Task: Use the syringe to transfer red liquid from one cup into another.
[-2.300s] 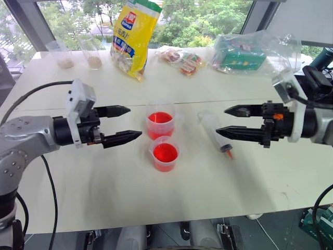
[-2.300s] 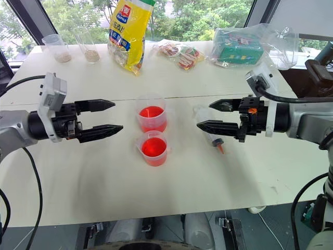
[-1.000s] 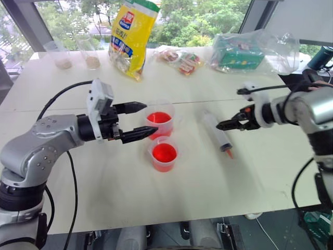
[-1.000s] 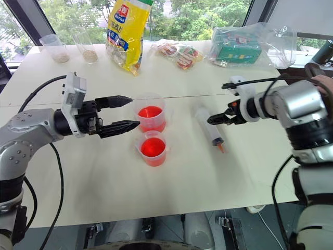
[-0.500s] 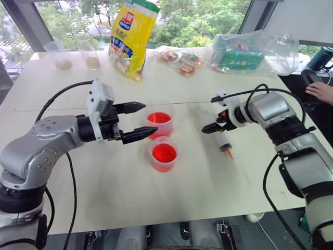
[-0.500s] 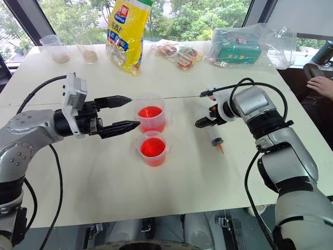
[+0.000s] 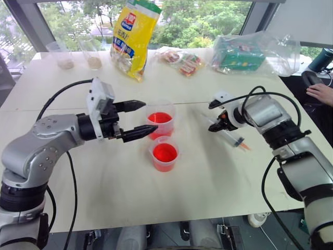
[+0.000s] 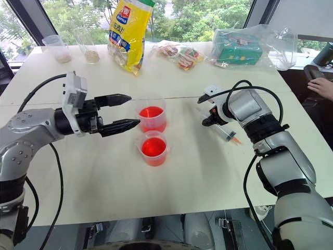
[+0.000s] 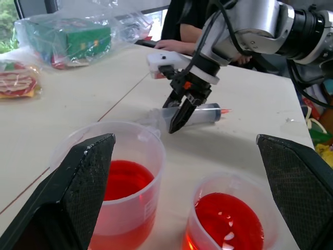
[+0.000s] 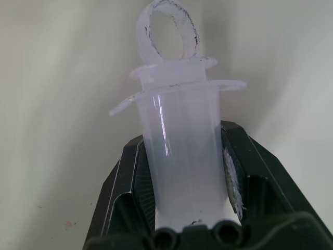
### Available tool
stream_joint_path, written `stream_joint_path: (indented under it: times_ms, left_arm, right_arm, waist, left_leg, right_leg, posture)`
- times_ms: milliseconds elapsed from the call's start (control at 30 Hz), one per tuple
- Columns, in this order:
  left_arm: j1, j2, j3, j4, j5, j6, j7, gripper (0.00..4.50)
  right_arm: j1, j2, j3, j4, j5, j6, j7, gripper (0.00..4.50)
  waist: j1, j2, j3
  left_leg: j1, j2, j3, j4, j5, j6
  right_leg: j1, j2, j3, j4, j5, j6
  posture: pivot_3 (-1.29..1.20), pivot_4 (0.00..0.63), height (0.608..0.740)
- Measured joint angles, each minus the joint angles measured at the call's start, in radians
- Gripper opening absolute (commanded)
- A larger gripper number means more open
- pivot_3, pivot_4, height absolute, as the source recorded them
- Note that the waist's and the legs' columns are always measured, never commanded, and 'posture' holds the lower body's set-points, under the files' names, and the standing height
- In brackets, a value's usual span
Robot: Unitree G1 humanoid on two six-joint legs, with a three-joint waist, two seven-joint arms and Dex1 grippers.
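The syringe [image 7: 232,137] lies on the white table [image 7: 208,177] to the right of the cups, its orange tip pointing right. My right gripper [image 7: 212,127] points down and is shut on its clear barrel [image 10: 179,156] just below the finger flange and plunger ring. Two clear cups hold red liquid: a far cup [image 7: 160,121] and a near cup [image 7: 165,154]. My left gripper [image 7: 145,117] hovers open and level just left of the far cup, nothing between its fingers [image 9: 86,182].
At the table's far side stand a yellow snack bag [image 7: 132,36], snack packets [image 7: 182,58], a green box in a clear bag [image 7: 244,52] and two clear cups with grains [image 7: 65,54]. A person's hand [image 7: 321,91] rests at the right edge.
My right gripper came down onto the syringe and shut on its barrel. The syringe swung so its tip points further right. The left arm moved slightly right, toward the cups.
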Motion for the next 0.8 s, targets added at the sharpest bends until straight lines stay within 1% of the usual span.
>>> stream_joint_path:
  times_ms: [67,133,233,267,333,433,533,667,800]
  left_arm:
    - [-0.011,0.005,0.0,0.013,0.01,-0.003,-0.015,4.5]
    - [-0.021,0.01,0.002,0.031,0.018,-0.007,-0.025,4.5]
    - [-0.03,0.02,0.004,0.053,0.028,-0.008,-0.038,4.5]
    - [-0.04,0.021,0.004,0.07,0.029,-0.009,-0.041,4.5]
    - [-0.075,0.028,0.004,0.11,0.042,-0.011,-0.052,4.5]
    - [-0.116,0.047,0.009,0.159,0.053,-0.021,-0.074,4.5]
    - [-0.145,0.054,0.013,0.196,0.054,-0.021,-0.084,4.5]
    - [-0.147,0.074,0.022,0.218,0.068,-0.024,-0.112,4.5]
    - [-0.148,0.078,0.022,0.218,0.071,-0.022,-0.12,4.5]
  right_arm:
    - [0.024,-0.005,-0.036,-0.04,0.003,0.008,-0.013,1.37]
    - [0.05,-0.009,-0.102,-0.099,0.023,-0.007,-0.025,1.37]
    - [0.061,-0.006,-0.239,-0.228,0.088,-0.022,-0.04,1.37]
    - [0.061,0.012,-0.317,-0.277,0.127,-0.045,-0.048,1.37]
    - [0.055,0.092,-0.452,-0.376,0.214,-0.114,-0.063,1.37]
    - [0.025,0.237,-0.55,-0.475,0.322,-0.212,-0.104,1.37]
    - [-0.002,0.36,-0.591,-0.477,0.39,-0.282,-0.157,1.37]
    - [-0.018,0.503,-0.607,-0.397,0.426,-0.416,-0.204,1.37]
    - [0.011,0.588,-0.599,-0.291,0.42,-0.581,-0.213,1.37]
  waist:
    - [0.0,0.0,0.0]
    - [-0.001,0.001,0.001]
    - [-0.004,0.002,0.001]
    - [-0.004,0.002,0.001]
    - [-0.005,0.002,0.001]
    - [-0.007,0.002,0.001]
    - [-0.004,0.002,0.001]
    - [-0.003,0.002,0.001]
    - [-0.003,0.002,0.001]
  left_leg:
    - [-0.001,0.0,0.0,0.0,0.0,0.0]
    - [-0.002,0.0,0.0,0.0,0.0,0.0]
    - [-0.002,0.0,0.001,-0.001,0.0,0.0]
    - [-0.002,0.0,0.001,-0.001,0.0,0.0]
    - [-0.002,0.0,0.0,-0.001,0.0,0.0]
    - [-0.001,0.001,0.0,-0.001,0.001,-0.001]
    - [-0.001,0.001,0.0,-0.001,0.001,-0.001]
    - [-0.002,0.0,0.001,-0.001,0.001,-0.001]
    - [-0.002,0.0,0.001,-0.001,0.001,-0.001]
  right_leg:
    - [-0.001,0.0,0.0,0.0,0.0,0.0]
    - [-0.002,0.0,0.0,0.0,0.0,0.0]
    - [-0.003,0.0,0.0,0.0,0.0,0.001]
    - [-0.004,0.001,0.0,0.001,0.0,0.001]
    - [-0.004,0.002,0.0,0.001,0.0,0.001]
    - [-0.004,0.003,0.0,0.003,0.0,0.001]
    - [-0.004,0.001,0.0,0.003,0.0,0.001]
    - [-0.003,0.0,0.0,0.002,0.0,0.001]
    - [-0.003,0.0,0.0,0.002,0.0,0.001]
  posture:
    - [0.0,0.15,0.74]
    - [0.0,0.15,0.74]
    - [0.0,0.15,0.74]
    - [0.0,0.15,0.74]
    - [0.0,0.15,0.74]
    - [0.0,0.15,0.74]
    - [0.0,0.15,0.74]
    - [0.0,0.15,0.74]
    - [0.0,0.15,0.74]
